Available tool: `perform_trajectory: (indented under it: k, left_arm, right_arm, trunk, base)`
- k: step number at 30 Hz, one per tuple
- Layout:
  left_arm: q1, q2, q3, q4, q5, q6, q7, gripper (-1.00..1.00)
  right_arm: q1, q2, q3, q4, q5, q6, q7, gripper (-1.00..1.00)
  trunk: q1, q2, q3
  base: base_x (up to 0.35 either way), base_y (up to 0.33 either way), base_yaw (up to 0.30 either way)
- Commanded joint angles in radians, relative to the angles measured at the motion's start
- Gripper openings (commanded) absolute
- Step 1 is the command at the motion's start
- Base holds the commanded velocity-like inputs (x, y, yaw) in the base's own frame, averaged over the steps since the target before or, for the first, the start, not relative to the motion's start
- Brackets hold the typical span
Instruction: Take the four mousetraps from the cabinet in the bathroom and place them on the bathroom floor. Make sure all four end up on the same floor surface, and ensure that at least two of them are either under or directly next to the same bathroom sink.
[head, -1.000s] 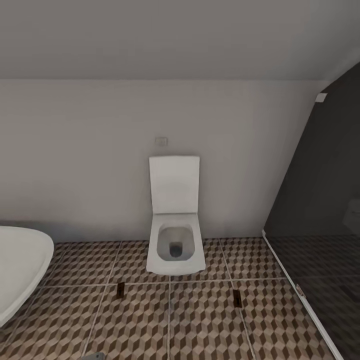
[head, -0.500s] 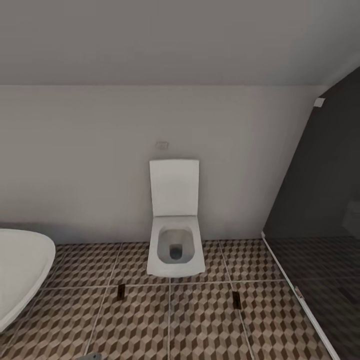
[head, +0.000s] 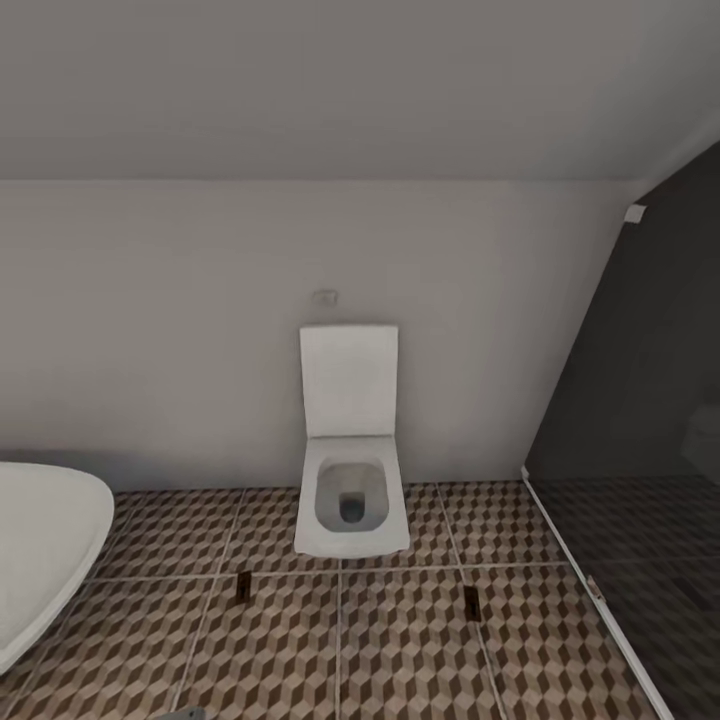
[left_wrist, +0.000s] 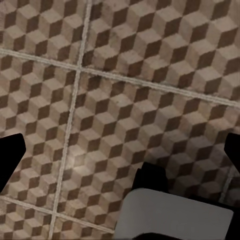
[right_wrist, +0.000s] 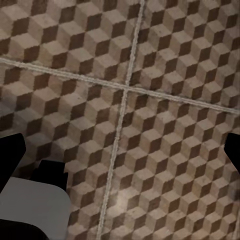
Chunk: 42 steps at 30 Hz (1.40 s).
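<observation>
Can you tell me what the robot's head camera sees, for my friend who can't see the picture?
A white toilet with its lid up stands against a pale wall, on the bathroom floor of brown cube-pattern tiles. Two small dark mousetraps lie flat on the tiles in front of it, one toward each side. A white basin's rim shows at the left and a dark shower area at the right.

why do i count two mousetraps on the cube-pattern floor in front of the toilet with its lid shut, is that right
Not quite: the toilet has its lid up against the wall and the bowl open, as the head view shows. The rest holds: two small dark mousetraps lie on the cube-pattern bathroom floor in front of it, one toward each side.
</observation>
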Motion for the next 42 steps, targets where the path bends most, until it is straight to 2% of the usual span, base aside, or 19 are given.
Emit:
perform_trajectory:
  k: [1,15,42]
  left_arm:
    - [0.000,0.001,-0.008,-0.004,0.005,0.002,0.008,1.00]
    - [0.023,-0.002,-0.009,-0.005,0.005,0.001,0.011,1.00]
    - [0.026,0.000,-0.008,0.002,0.005,-0.007,0.014,1.00]
  right_arm:
    - [-0.001,0.001,0.008,0.002,-0.005,-0.004,-0.001,1.00]
    - [-0.001,0.001,0.008,0.002,-0.005,-0.004,-0.001,1.00]
    - [-0.001,0.001,0.008,0.002,-0.005,-0.004,-0.001,1.00]
  trunk:
    - [-0.004,0.007,0.002]
    - [-0.058,0.105,0.046]
    - [-0.161,0.294,0.131]
  base:
    - [0.000,0.000,0.000]
    - [0.000,0.000,0.000]
    - [0.000,0.000,0.000]
